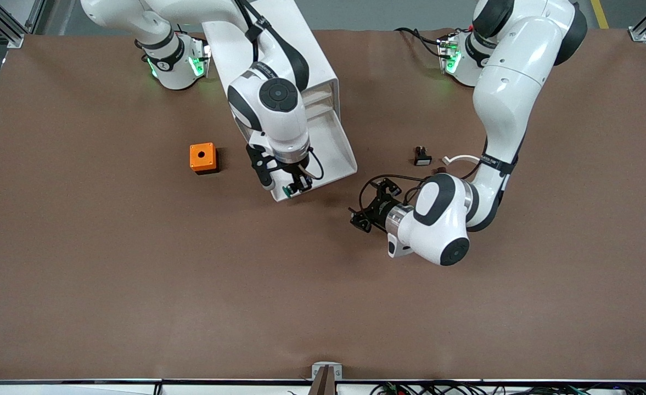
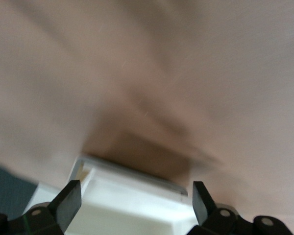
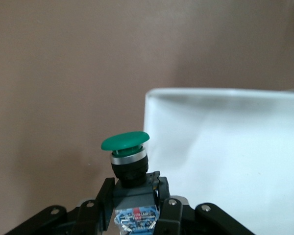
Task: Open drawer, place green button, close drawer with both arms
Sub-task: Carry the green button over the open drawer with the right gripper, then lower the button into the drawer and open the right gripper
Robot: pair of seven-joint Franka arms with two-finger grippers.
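**A:** What do you see in the drawer [image 1: 331, 148]?

**B:** You can see it pulled out of the tall white cabinet [image 1: 279, 49]. It is a shallow white plastic tray with smooth walls. The part of its floor that shows is bare.

**A:** Where is the button [image 1: 288, 190]?

**B:** You have it in the right gripper [image 1: 295, 186], up in the air over the drawer's front corner. In the right wrist view the two black fingers [image 3: 105, 196] squeeze its black-and-blue body, and its round green cap [image 3: 125, 141] points away from the gripper. A shiny ring sits under the cap.

**A:** And your left gripper [image 1: 362, 216]?

**B:** It moves above the brown table [image 1: 136, 274], near the drawer's front corner at the left arm's end. Its two black fingers [image 2: 68, 201] stand wide apart with nothing between them.

**A:** How many other things lie on the table?

**B:** Two. One orange cube [image 1: 202, 158] with a round hole on top sits beside the cabinet, toward the right arm's end. One small black switch [image 1: 422, 156] with a white face lies toward the left arm's end.
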